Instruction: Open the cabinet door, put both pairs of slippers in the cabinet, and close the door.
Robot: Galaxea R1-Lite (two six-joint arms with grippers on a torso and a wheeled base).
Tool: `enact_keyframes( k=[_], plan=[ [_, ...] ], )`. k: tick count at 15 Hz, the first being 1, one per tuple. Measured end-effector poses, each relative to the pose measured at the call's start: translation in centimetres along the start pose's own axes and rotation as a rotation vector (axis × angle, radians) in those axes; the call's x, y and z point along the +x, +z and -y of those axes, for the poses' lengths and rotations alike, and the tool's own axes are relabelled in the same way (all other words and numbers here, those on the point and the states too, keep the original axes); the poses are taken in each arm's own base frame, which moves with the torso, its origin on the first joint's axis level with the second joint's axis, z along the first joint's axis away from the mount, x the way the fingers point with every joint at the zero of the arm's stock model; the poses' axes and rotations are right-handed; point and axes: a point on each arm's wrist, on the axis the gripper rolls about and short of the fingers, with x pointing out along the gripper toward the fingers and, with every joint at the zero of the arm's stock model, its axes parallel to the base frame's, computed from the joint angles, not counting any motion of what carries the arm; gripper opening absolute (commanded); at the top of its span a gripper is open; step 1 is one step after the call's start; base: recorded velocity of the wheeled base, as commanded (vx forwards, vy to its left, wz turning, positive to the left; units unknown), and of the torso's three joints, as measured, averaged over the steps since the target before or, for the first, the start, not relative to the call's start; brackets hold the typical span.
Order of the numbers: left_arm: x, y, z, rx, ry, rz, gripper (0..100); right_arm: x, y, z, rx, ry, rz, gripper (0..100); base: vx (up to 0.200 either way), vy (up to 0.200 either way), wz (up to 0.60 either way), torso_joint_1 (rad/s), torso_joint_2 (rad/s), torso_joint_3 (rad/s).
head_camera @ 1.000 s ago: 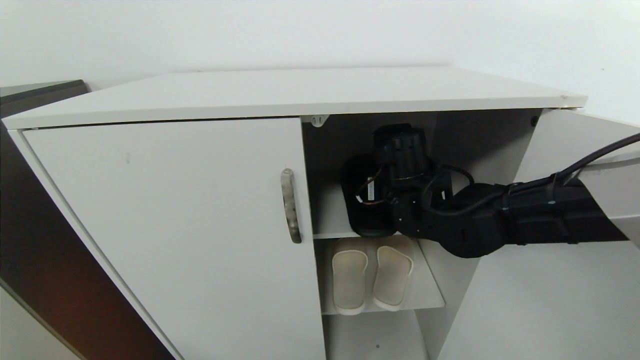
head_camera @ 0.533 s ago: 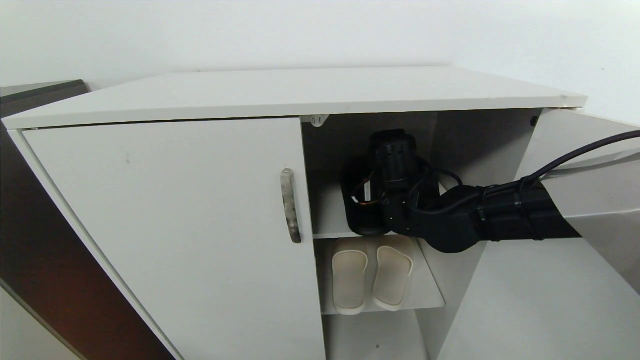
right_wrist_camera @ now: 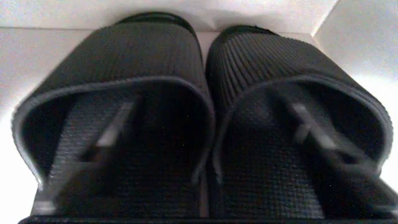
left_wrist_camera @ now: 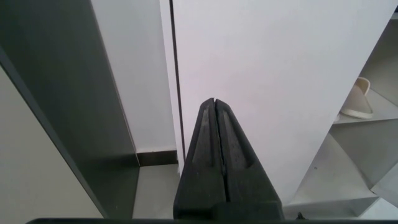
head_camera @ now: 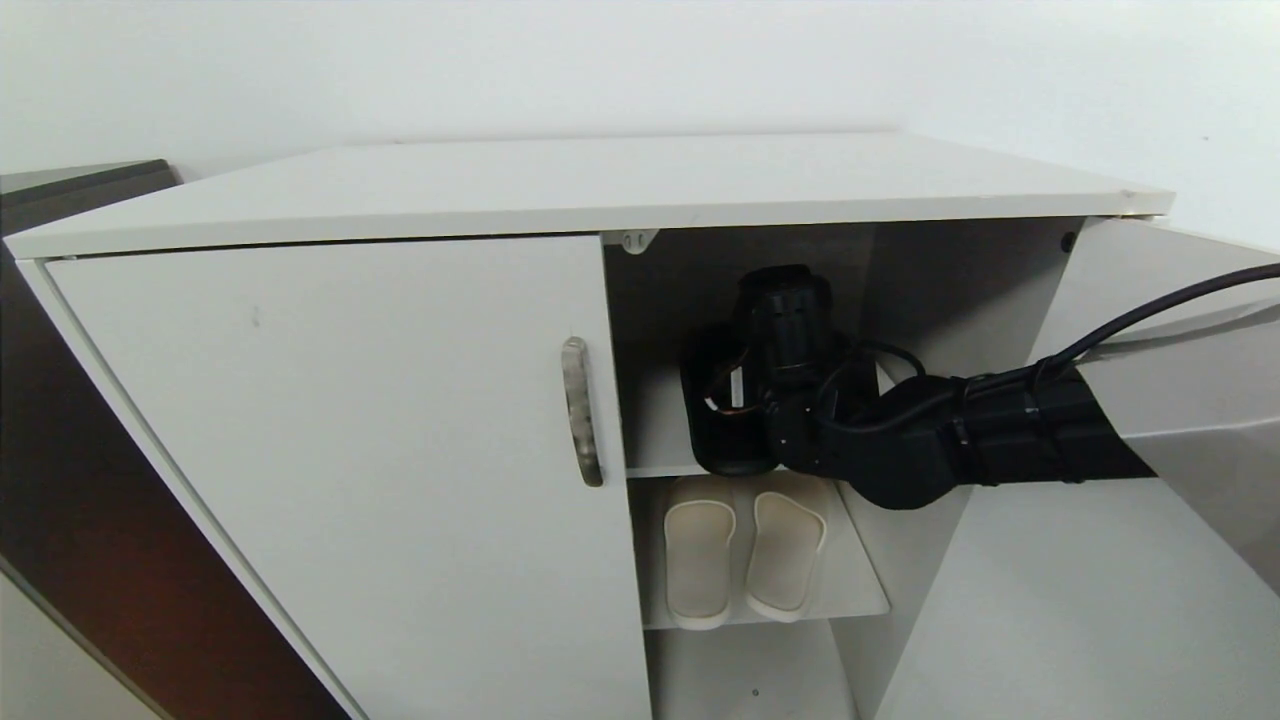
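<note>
A pair of black slippers (head_camera: 722,445) (right_wrist_camera: 112,68) lies on the upper shelf of the white cabinet (head_camera: 600,190), toes toward the back. My right gripper (right_wrist_camera: 209,109) reaches into that shelf. It stands open, one finger (right_wrist_camera: 118,127) inside each slipper's strap and clear of the inner walls. On the shelf below sits a pair of white slippers (head_camera: 745,550) (left_wrist_camera: 359,99). My left gripper (left_wrist_camera: 214,106) is shut on nothing, low beside the cabinet's closed left door (left_wrist_camera: 261,74).
The right door (head_camera: 1100,620) is swung wide open, and my right arm passes in front of it. A metal handle (head_camera: 581,410) is on the closed left door. A dark panel (head_camera: 90,480) stands to the cabinet's left. The bottom shelf (head_camera: 750,680) is bare.
My right arm has sunk and pushed a little deeper into the upper shelf, bringing the black slippers down with it. The last half second shows only a slight shift.
</note>
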Motion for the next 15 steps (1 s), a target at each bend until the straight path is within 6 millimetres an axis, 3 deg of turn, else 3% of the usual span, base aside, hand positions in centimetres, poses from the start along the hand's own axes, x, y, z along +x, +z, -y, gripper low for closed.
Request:
enact_keyframes(
  k=[4, 10, 11, 15],
  plan=[
    [0.0, 0.0, 0.0, -0.001, 0.001, 0.0, 0, -3.0, -0.2, 0.7, -0.022, 0.033, -0.02, 100, 0.0, 0.0, 0.0, 0.0, 0.0, 0.0],
    [0.0, 0.0, 0.0, -0.001, 0.001, 0.0, 0, -10.0, -0.4, 3.1, 0.014, 0.127, -0.022, 100, 0.0, 0.0, 0.0, 0.0, 0.0, 0.0],
    [0.0, 0.0, 0.0, -0.001, 0.002, 0.0, 0, -11.4, -0.8, 3.7, 0.009, 0.151, -0.027, 0, 0.0, 0.0, 0.0, 0.0, 0.0, 0.0],
    [0.0, 0.0, 0.0, -0.002, 0.003, 0.0, 0, -16.0, -3.1, 5.9, -0.004, 0.273, -0.027, 0, 0.0, 0.0, 0.0, 0.0, 0.0, 0.0]
  ],
)
